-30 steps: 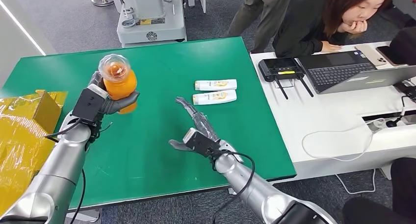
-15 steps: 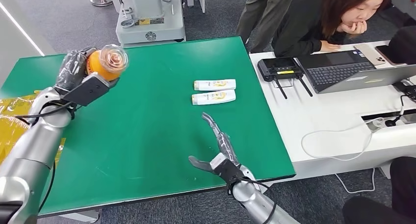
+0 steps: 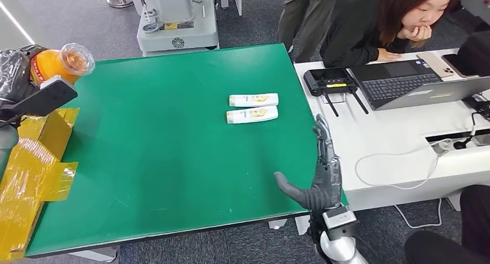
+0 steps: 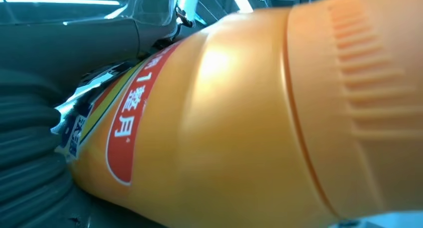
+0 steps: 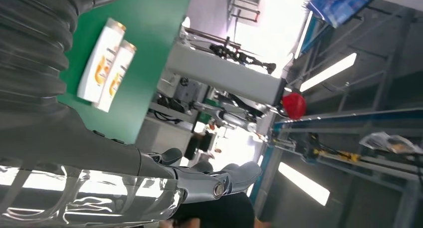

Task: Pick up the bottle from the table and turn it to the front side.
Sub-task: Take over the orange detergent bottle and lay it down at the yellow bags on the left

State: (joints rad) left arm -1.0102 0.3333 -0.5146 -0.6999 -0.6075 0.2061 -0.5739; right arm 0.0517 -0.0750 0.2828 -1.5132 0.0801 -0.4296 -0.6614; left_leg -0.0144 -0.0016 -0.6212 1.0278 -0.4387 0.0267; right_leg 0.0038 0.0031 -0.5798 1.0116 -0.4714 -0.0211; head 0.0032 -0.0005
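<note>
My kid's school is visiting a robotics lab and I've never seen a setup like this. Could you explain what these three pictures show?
This is a humanoid robot with two silver arms. The wide picture is from its head, looking down at a green table. The other two come from cameras at its wrists. Its left hand holds an orange bottle lifted off the table at its far left; the left wrist camera sees that bottle very close. The right hand is open, fingers spread, at the table's near right edge. Two white tubes lie on the table.
</note>
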